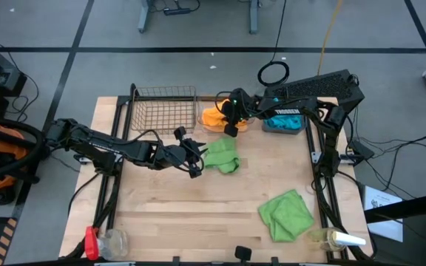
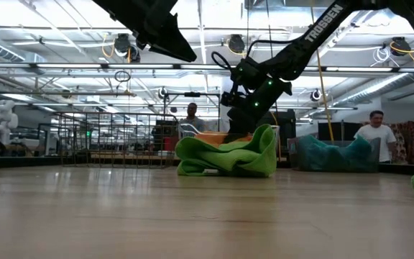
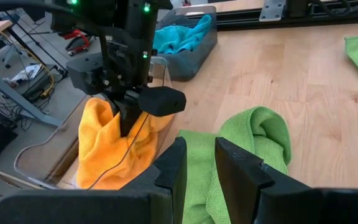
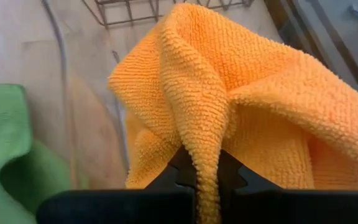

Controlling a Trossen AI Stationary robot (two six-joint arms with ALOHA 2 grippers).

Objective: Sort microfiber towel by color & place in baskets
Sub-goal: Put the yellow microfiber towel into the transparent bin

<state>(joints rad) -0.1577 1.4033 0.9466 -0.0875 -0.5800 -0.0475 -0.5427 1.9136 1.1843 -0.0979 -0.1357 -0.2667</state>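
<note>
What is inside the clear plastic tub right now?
An orange towel sits in the clear tub, pinched by the right gripper. The tub floor beneath the towel is covered, so nothing else can be confirmed.

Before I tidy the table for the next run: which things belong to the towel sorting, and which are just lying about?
Job:
orange towel, pinched by right gripper
green towels
teal towel
wire basket
clear tub
grey tub
left gripper

Lying about:
bottles
</note>
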